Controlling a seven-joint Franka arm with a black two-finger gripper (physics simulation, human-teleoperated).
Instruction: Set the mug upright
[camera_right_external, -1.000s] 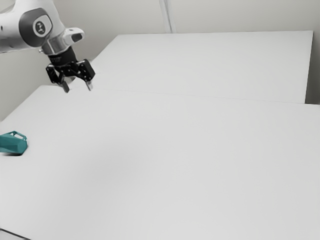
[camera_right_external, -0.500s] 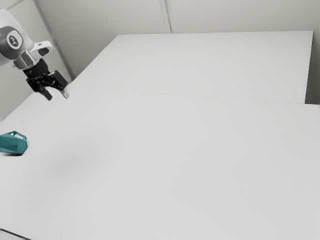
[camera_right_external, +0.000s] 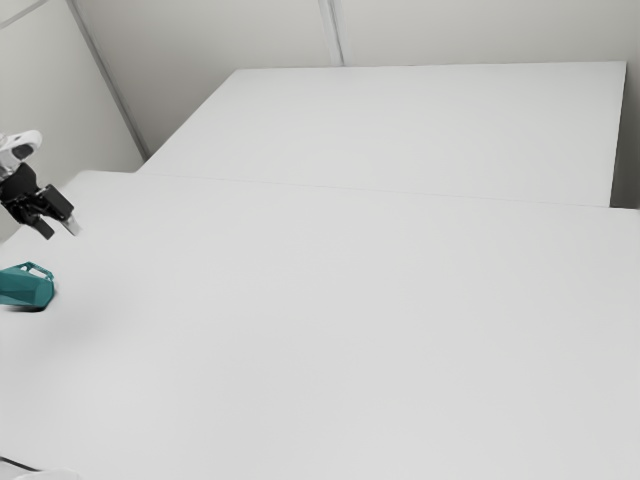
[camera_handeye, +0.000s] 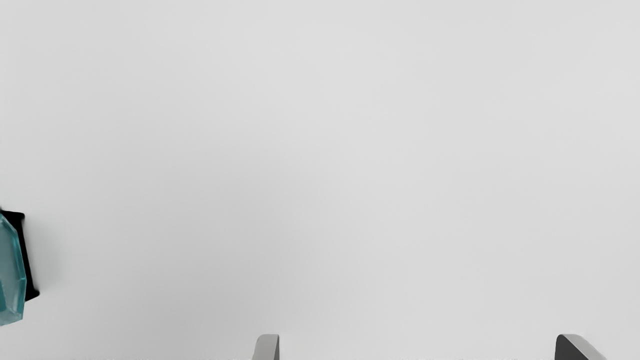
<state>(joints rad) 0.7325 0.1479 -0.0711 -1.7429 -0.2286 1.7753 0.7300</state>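
Observation:
In the exterior view my black gripper (camera_right_external: 58, 233) hangs above the table near the view's left edge, a little higher in the picture than the teal mug (camera_right_external: 28, 287). The mug lies on its side, its handle facing up and part of its body cut off by the view's edge. The wrist view has the gripper (camera_handeye: 417, 347) with its two fingertips wide apart and nothing between them. Off to the side of one finger, part of the teal mug (camera_handeye: 11, 270) appears with a black shadow along it.
The white table (camera_right_external: 330, 330) stretches toward the exterior view's right, with another white surface (camera_right_external: 420, 130) behind it. A dark cable (camera_right_external: 18, 464) lies at the near left corner beside a pale rounded shape (camera_right_external: 50, 475). Grey walls stand behind.
My gripper has moved toward the exterior view's left and down, closer to the mug. The mug has stayed where it was. A pale shape has come in at the bottom left.

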